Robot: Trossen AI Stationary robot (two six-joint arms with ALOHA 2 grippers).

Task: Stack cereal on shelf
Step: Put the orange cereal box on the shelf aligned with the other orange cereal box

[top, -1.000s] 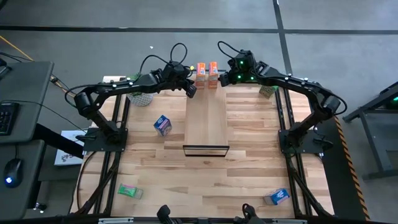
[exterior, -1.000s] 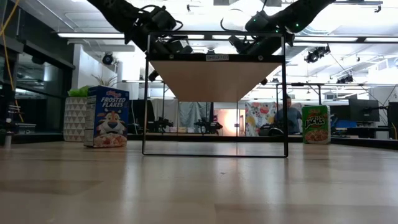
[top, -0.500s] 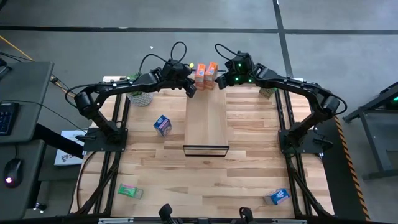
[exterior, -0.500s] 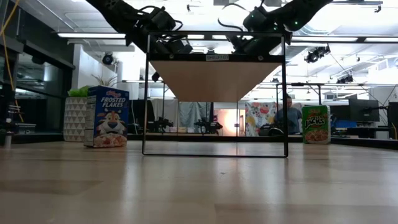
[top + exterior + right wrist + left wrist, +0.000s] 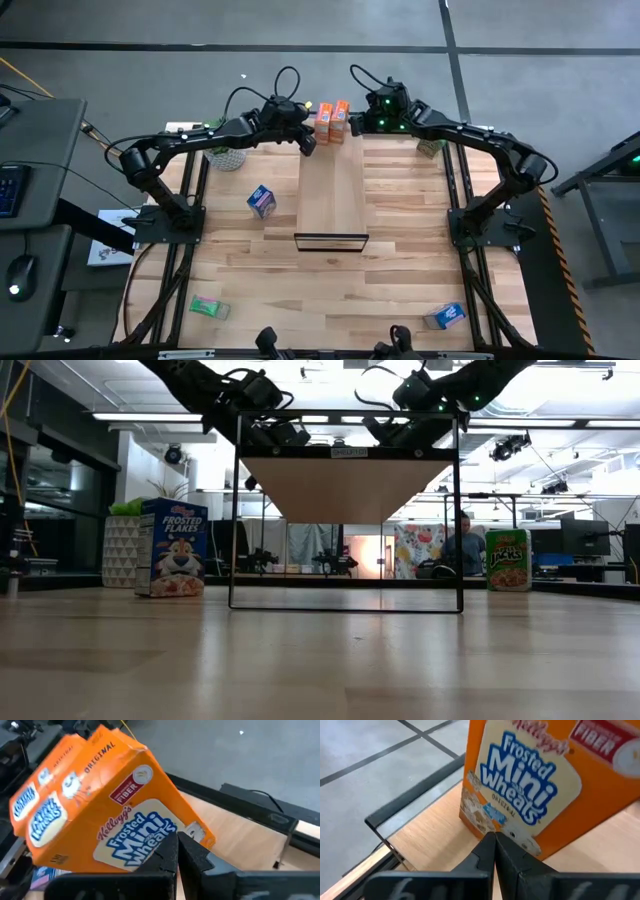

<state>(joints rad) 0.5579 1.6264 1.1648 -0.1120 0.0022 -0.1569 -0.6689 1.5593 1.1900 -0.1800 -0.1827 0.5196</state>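
- Left gripper (image 5: 308,143), fingers pressed together, sits just left of the two orange Frosted Mini-Wheats boxes (image 5: 332,119) at the shelf's (image 5: 332,195) far end.
- Right gripper (image 5: 360,128), fingers together, is just right of them.

orange cereal boxes (image 5: 332,119), light-wood shelf (image 5: 332,195), black frame (image 5: 345,510)
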